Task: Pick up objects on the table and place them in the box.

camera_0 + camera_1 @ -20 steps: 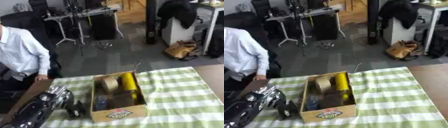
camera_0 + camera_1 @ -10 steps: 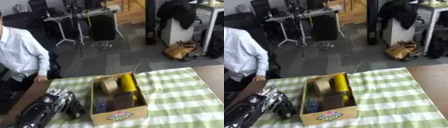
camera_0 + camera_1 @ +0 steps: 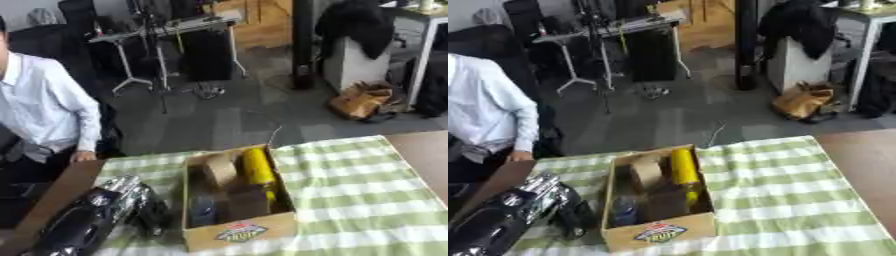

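Box [image 3: 238, 235] sits on the worktop [image 3: 367, 190], left of centre. Inside: cylinder [image 3: 257, 170] along its right wall, block [image 3: 220, 169] behind, bottle [image 3: 202, 210] front-left. My left hand [image 3: 144, 210] just beside the box's left wall.

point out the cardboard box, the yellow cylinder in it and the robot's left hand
cardboard box [image 3: 241, 235]: left eye view, front wall by the label
yellow cylinder [image 3: 257, 170]: left eye view, mid-length
left hand [image 3: 577, 216]: right eye view, dark fingers beside the box

The robot's left arm [image 3: 83, 225], black with silver joints, is seen entering from the lower left corner and angled up to the right. Its left hand [image 3: 156, 216] is lowered; finger positions cannot be made out. The right arm is not seen.
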### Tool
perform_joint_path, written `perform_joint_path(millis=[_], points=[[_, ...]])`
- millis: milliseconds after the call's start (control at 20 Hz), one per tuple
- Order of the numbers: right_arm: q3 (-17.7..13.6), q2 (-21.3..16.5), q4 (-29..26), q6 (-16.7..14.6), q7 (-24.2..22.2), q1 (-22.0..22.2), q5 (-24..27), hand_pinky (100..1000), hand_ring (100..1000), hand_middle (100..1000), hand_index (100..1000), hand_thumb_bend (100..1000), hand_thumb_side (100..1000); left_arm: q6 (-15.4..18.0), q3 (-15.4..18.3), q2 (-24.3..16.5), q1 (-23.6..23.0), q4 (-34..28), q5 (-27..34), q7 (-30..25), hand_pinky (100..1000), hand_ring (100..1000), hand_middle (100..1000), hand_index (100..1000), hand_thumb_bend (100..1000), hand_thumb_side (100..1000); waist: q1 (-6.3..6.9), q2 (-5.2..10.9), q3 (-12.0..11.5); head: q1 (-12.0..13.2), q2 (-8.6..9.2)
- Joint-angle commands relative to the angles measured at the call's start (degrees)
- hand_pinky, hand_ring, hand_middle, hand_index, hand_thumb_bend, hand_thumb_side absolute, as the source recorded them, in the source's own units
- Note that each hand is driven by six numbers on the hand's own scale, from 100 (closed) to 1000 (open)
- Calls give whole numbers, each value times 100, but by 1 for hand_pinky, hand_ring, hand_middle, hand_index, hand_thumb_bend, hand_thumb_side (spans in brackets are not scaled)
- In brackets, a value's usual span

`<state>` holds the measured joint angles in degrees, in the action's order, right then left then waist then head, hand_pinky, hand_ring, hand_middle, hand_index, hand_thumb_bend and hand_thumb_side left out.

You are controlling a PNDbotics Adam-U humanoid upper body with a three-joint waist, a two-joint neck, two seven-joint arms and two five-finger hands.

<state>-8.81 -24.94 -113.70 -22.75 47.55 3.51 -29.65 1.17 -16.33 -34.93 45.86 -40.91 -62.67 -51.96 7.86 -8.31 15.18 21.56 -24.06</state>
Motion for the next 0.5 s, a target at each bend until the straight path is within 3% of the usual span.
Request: perform_joint_path(millis=[50, 500], points=[[-34, -96, -89, -440, 441, -49, 20, 908, 1000, 912, 882, 100, 1000, 29, 11, -144, 87, -170, -81, 0, 347, 460, 416, 547, 251, 708, -44, 58, -13, 6, 15], [-20, -106, -89, -410, 441, -41, 24, 909, 1000, 912, 883, 100, 1000, 51, 29, -204, 200, -312, -166, 0, 334, 440, 393, 540, 292, 668, -32, 85, -41, -20, -5]])
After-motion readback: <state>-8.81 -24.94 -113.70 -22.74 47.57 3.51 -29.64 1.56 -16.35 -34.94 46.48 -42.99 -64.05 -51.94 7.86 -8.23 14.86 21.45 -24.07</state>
